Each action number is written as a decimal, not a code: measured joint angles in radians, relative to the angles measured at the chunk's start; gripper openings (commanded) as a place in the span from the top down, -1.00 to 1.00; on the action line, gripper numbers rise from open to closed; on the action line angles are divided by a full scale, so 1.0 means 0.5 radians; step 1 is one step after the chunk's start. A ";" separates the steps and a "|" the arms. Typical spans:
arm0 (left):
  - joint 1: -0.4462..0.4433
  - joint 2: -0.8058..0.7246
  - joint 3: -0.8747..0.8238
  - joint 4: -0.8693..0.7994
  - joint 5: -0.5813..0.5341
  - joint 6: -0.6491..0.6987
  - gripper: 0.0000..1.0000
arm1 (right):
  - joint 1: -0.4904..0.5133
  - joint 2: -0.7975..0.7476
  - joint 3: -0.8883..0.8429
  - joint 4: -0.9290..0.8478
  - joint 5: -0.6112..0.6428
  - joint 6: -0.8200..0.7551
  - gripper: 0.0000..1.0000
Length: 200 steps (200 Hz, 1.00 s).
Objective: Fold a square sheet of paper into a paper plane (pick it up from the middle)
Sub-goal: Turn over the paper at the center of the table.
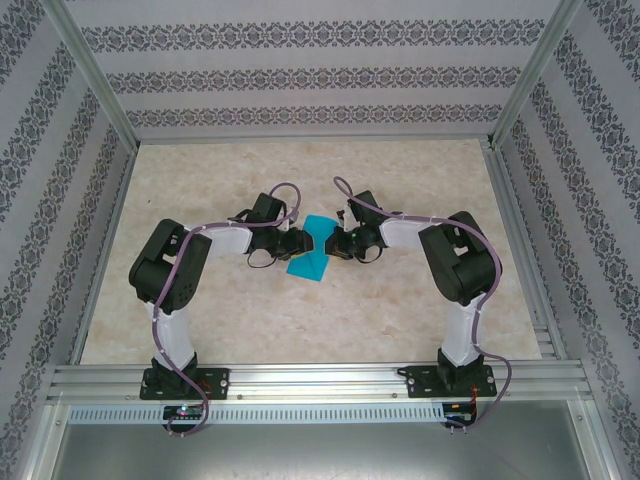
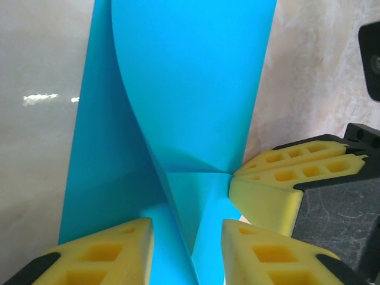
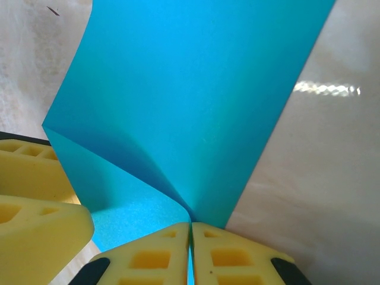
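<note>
No legible text, label, brand, number or sign found. Far and side wall panels (image 1: 320, 75) carry repeating ornament, not lettering. The square sheet of paper (image 2: 196, 89) is plain, unprinted on visible faces.

Lab test booth: aluminium frame (image 1: 320, 378) around patterned walls (image 1: 320, 70).

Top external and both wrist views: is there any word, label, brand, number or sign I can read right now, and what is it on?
None can be read.
Square sheet of paper: plain blue, no print.
Left fingers and right fingers: plain yellow, no marking.
Walls: ornamental pattern, no letters.
Arm bases: any marks are too small to read.
</note>
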 measured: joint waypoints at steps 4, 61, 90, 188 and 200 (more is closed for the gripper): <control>0.000 0.001 0.000 0.002 0.003 -0.002 0.39 | 0.000 -0.001 0.000 0.000 0.000 0.000 0.76; 0.000 0.051 0.046 0.003 0.010 0.005 0.74 | -0.019 -0.091 -0.042 0.003 0.002 0.042 0.48; 0.000 0.051 0.080 -0.024 -0.011 0.047 0.96 | -0.071 -0.317 -0.130 0.008 0.069 0.078 0.10; -0.081 -0.349 0.621 -0.883 -0.547 0.446 0.97 | -0.275 -1.015 -0.290 -0.053 0.536 0.028 -0.81; -0.107 -0.394 0.752 -1.025 -0.684 0.500 0.96 | -0.275 -1.055 -0.317 -0.060 0.589 0.014 -0.86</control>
